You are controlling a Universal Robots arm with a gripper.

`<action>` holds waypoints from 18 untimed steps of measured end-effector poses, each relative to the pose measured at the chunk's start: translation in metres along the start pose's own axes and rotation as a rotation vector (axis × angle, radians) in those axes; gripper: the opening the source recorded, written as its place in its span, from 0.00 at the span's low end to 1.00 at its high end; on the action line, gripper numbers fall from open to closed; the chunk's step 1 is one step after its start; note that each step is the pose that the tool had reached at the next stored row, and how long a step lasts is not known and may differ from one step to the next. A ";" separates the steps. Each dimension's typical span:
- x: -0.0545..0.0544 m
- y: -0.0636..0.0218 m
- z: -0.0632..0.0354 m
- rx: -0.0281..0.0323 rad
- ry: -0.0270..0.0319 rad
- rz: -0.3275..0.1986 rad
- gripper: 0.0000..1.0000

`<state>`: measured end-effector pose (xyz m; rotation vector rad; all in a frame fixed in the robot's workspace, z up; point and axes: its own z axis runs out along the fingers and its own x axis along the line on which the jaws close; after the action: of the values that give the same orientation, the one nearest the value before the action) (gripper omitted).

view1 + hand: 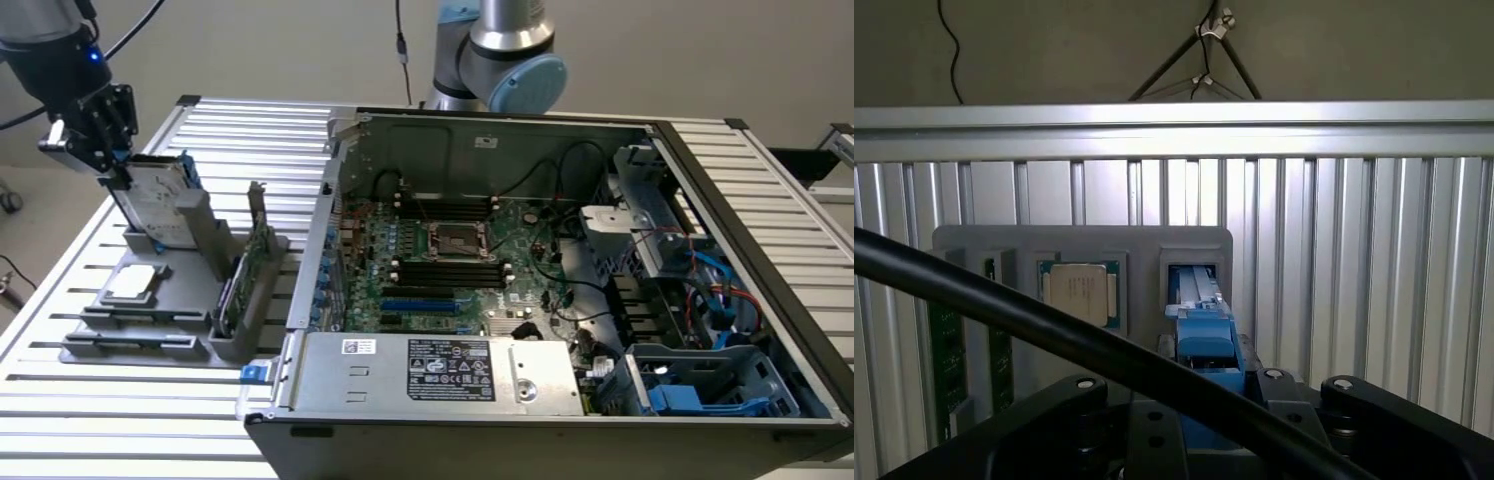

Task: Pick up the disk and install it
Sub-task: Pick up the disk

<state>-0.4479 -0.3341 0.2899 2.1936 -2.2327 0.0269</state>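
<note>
My claw (118, 172) looks clamped on the upper end of the disk (158, 200). In the wrist view one of its blue side rails (1204, 345) runs straight out from between the jaws. The disk stands nearly upright, reaching down and to the right from the claw in the exterior view, and its lower end sits in a slot of the grey holder (134, 330). The open computer case (534, 130) lies well apart from the claw, toward the exterior view's right.
</note>
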 end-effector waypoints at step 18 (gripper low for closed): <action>0.001 0.0000 0.0000 0.0055 -0.0001 0.000 0.33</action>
<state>-0.4479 -0.3352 0.2899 2.1963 -2.2355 0.0330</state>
